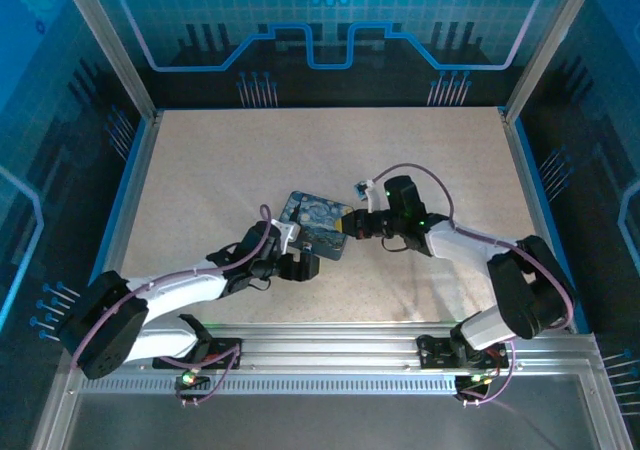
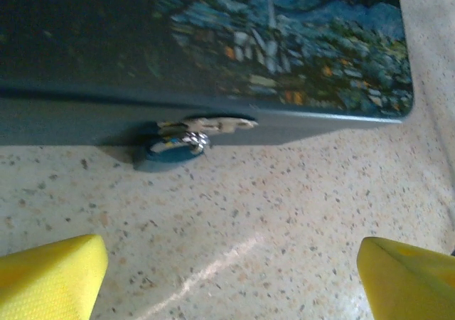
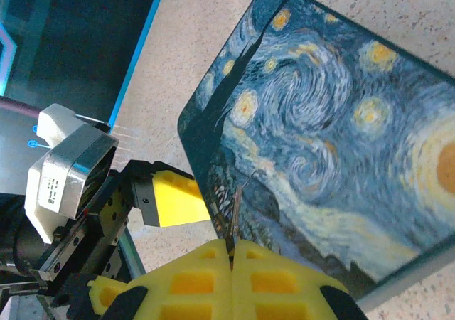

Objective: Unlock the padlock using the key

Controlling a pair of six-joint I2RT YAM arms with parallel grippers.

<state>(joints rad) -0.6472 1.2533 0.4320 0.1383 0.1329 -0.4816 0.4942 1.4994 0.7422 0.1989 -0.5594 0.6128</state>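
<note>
1. Right gripper [image 3: 231,252] has its yellow fingers pressed together on the key [image 3: 234,208], a thin dark sliver that sticks out past the fingertips.
2. Seen from the right wrist, the key's tip lies over the painted lid of the tin [image 3: 334,142], close to the lid's edge. Whether it touches the lid cannot be told.
3. Left gripper [image 2: 227,281] has its fingers spread wide with nothing between them. It is low over the table [image 2: 284,220] and faces the tin's front wall.
4. Padlock [image 2: 179,144] hangs at the clasp [image 2: 217,125] on that front wall, ahead of the left fingers and apart from both.
5. It sits low against the wall, at or just above the table. It is too blurred to tell whether the shackle is closed.
6. From above, the tin lies mid-table, with the left gripper at its near side and the right gripper at its right side. The two grippers are near each other.
</note>
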